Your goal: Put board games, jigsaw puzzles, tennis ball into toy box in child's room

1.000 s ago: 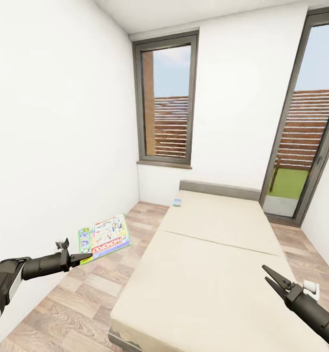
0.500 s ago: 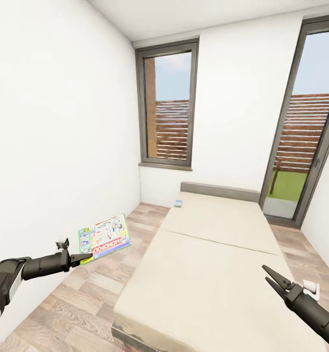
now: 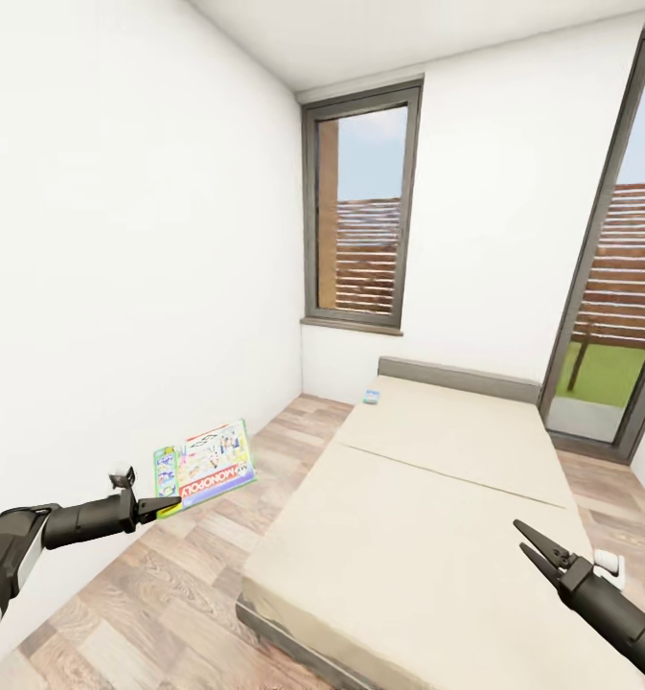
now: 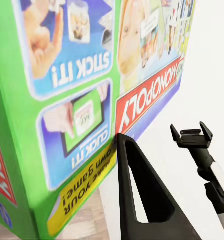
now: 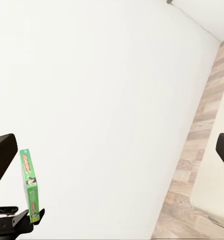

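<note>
While carrying the Monopoly box by one corner, clamped between its fingers, the left gripper is holding it out tilted, seemingly for transport. Beyond the right gripper, fingers spread and empty, a small blue game is lying on the bed.

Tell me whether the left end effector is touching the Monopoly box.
Touching. The head view shows the left end effector clamped on the Monopoly box's corner, holding it above the floor.
</note>
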Robot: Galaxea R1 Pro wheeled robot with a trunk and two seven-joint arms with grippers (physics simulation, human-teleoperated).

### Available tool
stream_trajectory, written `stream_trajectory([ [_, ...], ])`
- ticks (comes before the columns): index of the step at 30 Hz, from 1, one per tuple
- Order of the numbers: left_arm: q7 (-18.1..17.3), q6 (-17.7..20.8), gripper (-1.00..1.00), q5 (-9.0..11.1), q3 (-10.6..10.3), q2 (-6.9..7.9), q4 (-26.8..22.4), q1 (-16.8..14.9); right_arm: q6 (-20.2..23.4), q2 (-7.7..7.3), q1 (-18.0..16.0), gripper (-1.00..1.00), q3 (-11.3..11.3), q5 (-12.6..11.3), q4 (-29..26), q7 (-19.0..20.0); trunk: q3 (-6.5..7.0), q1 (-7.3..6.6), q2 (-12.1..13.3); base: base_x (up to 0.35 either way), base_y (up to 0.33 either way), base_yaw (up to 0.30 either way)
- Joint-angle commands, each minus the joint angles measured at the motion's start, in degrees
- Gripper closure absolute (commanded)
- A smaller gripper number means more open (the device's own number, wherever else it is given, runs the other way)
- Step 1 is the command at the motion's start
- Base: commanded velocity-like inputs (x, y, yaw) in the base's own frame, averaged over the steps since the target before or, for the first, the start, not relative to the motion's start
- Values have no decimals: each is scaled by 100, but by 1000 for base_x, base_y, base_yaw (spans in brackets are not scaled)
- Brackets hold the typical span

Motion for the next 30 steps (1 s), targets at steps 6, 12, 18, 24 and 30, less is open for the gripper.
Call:
stream_trajectory([
  [6, -35, 37, 100, 0, 20, -2, 2, -3, 39, -1, 5, -100, -16, -32, 14, -3, 13, 2, -3, -16, -210, 280],
  [12, -35, 51, 100, 15, -17, 47, -172, -3, 39, -8, 4, -100, -16, -32, 5, 2, 26, 2, -3, -1, -24, 280],
  [18, -35, 88, 100, 6, -35, 225, -435, -3, 39, -17, 4, -100, -10, -32, -4, 4, 39, 2, -3, 0, -2, 280],
  [24, -35, 96, 100, 6, -94, 255, -466, -3, 39, -17, 6, -100, -5, -32, 6, -2, 52, 2, -3, 0, 0, 280],
  [30, -35, 91, 100, 13, -290, 235, -471, -3, 39, -19, 2, -100, -5, -21, 35, -3, 65, 2, -3, 0, 0, 280],
])
